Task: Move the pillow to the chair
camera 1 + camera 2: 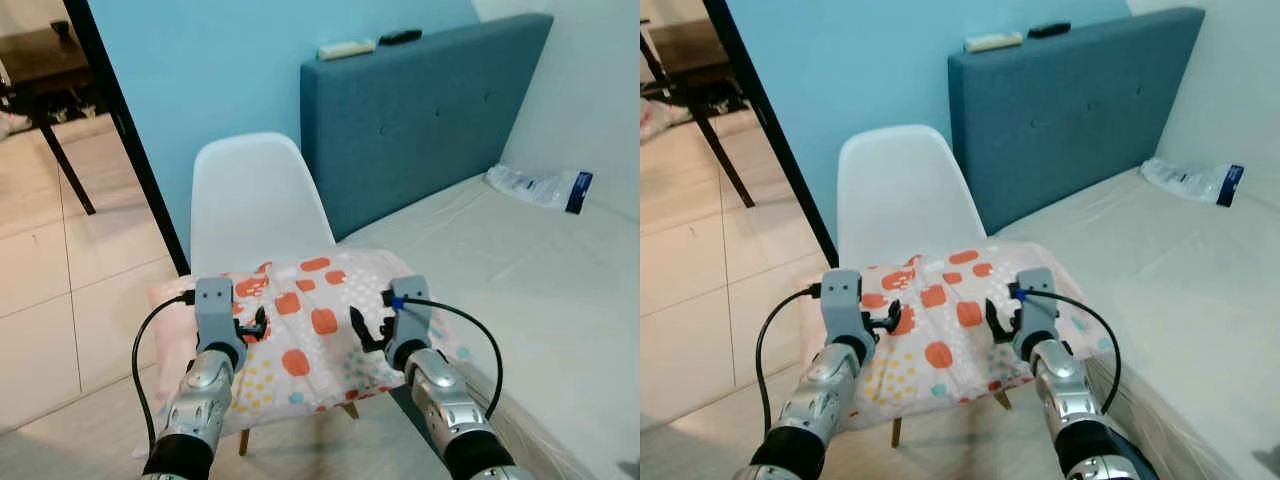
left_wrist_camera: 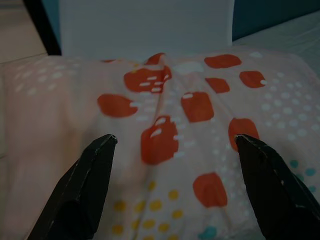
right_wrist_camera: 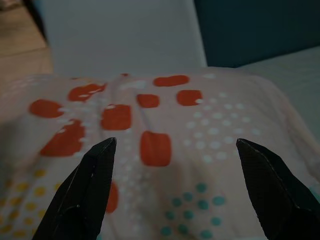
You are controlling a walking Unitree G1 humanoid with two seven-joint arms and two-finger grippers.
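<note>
While your left gripper (image 1: 253,326) and right gripper (image 1: 366,329) both hang spread wide with nothing between the fingers, you have the patterned pillow (image 1: 300,330) directly ahead of and under them, its near edge just below the fingertips. Each gripper sits over one half of it, left over the left half, right over the right, neither nearer than the other. The pillow lies flat on the seat of the white chair (image 1: 255,195), long axis running left to right across you, overhanging the seat on both sides. Beyond it stands the blue headboard (image 1: 420,110), with the bed (image 1: 530,270) to your right.
</note>
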